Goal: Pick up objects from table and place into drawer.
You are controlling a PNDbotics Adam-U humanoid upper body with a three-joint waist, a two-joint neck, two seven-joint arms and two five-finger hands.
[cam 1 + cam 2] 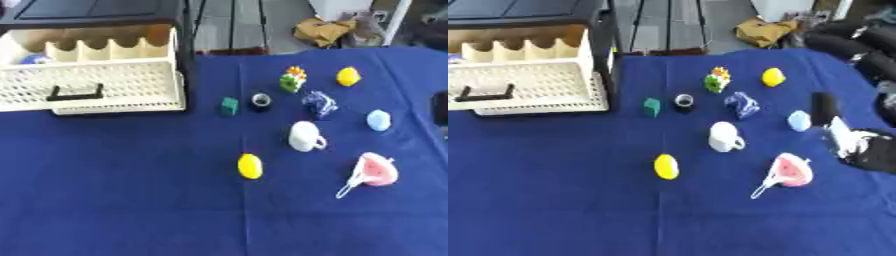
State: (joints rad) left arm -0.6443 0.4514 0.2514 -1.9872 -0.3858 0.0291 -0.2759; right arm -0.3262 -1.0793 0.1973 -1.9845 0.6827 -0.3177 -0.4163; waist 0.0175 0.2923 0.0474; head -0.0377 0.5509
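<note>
The white perforated drawer [96, 85] with a black handle [75, 93] stands pulled out of the black cabinet [96, 12] at the far left; a blue thing [35, 59] lies in its back corner. On the blue cloth lie a green cube [229, 106], a black-and-white roll [261, 101], a colourful toy [293, 79], a yellow round toy [348, 76], a blue-and-white crumpled thing [319, 104], a pale blue thing [379, 120], a white mug [305, 136], a yellow lemon [250, 166] and a pink-and-white thing [376, 170]. My right hand [866, 147] hovers at the right edge beside the pale blue thing, fingers [822, 107] straight, holding nothing.
The blue-covered table [131, 200] has wide free room in front and on the left. Beyond its far edge stand a brown bag [322, 30] and floor clutter. My right arm [850, 42] comes in from the upper right.
</note>
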